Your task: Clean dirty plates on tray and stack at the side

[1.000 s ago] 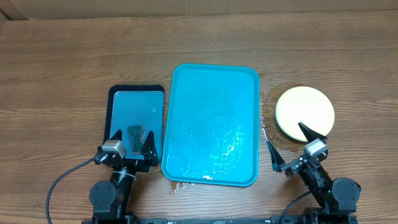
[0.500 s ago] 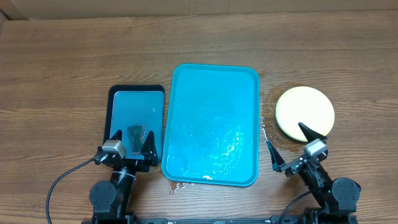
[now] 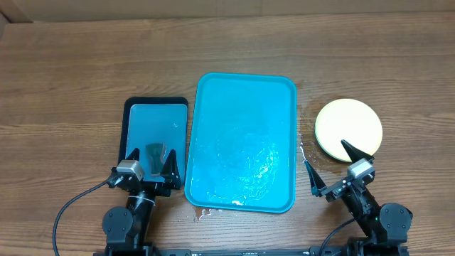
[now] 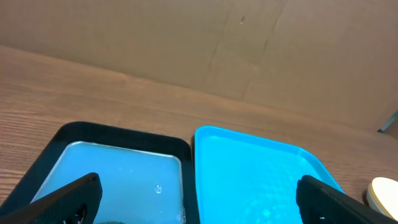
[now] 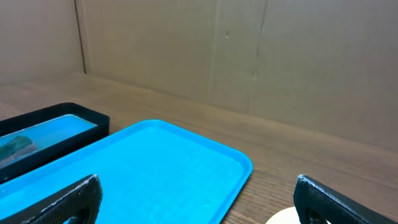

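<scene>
As viewed from overhead, the tray (image 3: 245, 77), a bright turquoise plastic rectangle with rounded corners and a raised rim, lies at the middle of the wooden table (image 3: 71, 71) and holds a thin, glinting film of water over its near half. Just beside its left edge sits a smaller dark-rimmed tray (image 3: 156, 101) containing pale blue water and a dark object (image 3: 154, 151) at its near end; what that object is cannot be determined. The plates (image 3: 348, 126) rest on the table to the right of the tray, apart from it, showing a round yellow-green rim and a pale centre. How many are stacked cannot be read from above, and both wrist views cut the stack to a sliver. Wet patches (image 3: 304, 146) mark the wood grain between tray and plates. The left gripper (image 3: 152, 153) hangs over the near end of the smaller tray with jaws spread wide, holding nothing. The right gripper (image 3: 325, 152) is likewise fully spread and unloaded. One of its fingertips overlaps the near edge of the plates in the overhead view; contact cannot be confirmed.
</scene>
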